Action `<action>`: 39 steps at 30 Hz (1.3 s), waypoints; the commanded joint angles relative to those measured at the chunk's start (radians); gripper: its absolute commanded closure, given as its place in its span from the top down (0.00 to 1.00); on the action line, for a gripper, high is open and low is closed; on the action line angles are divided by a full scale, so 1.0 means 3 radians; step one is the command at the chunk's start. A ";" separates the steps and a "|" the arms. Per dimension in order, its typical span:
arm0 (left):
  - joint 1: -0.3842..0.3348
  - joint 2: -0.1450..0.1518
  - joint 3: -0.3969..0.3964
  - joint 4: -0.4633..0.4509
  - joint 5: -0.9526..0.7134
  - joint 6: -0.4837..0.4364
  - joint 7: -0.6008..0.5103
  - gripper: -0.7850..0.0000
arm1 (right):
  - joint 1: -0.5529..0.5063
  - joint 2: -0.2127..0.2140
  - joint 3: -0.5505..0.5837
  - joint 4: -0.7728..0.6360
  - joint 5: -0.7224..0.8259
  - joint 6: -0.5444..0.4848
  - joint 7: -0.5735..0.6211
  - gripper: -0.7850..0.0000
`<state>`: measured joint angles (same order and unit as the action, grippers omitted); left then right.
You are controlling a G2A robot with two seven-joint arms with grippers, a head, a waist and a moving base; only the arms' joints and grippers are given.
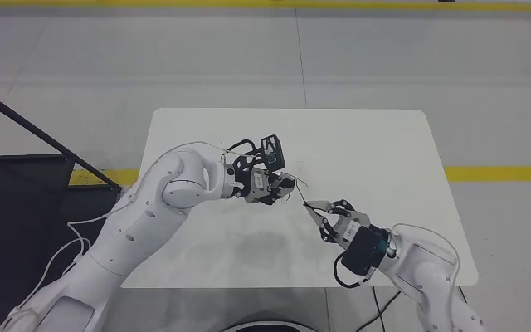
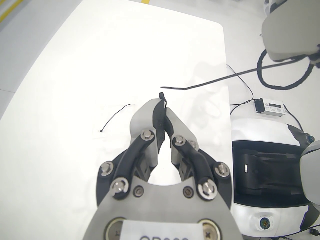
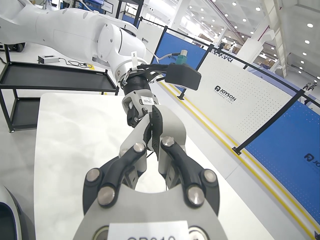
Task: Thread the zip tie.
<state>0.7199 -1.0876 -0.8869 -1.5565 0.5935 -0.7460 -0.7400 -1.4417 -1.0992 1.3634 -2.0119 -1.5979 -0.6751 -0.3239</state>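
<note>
My left gripper (image 2: 162, 106) is shut on the head end of a black zip tie, and the head (image 2: 162, 96) pokes out past its fingertips. The zip tie's thin strap (image 2: 212, 81) runs in from my right gripper at the far side. The strap's pointed tip (image 2: 162, 87) hangs just beyond the head, a small gap away. In the top view the left gripper (image 1: 282, 184) and the right gripper (image 1: 309, 207) face each other closely above the middle of the white table (image 1: 373, 141). My right gripper (image 3: 151, 123) is shut on the strap, with the left gripper (image 3: 137, 111) right behind it.
A second black zip tie (image 2: 113, 118) lies loose on the table beside my left gripper. A black cart (image 1: 33, 183) stands off the table's left side. The table's front edge (image 1: 249, 286) is close to both arms.
</note>
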 commanded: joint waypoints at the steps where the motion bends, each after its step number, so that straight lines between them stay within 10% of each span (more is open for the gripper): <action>1: 0.0000 0.0000 0.0000 0.0000 0.0000 0.0000 0.0000 0.00 | 0.0007 0.0003 -0.0003 0.0000 -0.0008 -0.0012 0.0022 0.00; 39: 0.0000 0.0000 0.0000 0.0000 0.0000 0.0000 0.0000 0.00 | 0.0003 0.0059 -0.0050 -0.0021 -0.0047 -0.0018 -0.0013 0.00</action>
<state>0.7199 -1.0876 -0.8869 -1.5565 0.5936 -0.7460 -0.7400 -1.4414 -1.0816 1.3489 -2.0182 -1.6135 -0.6802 -0.3290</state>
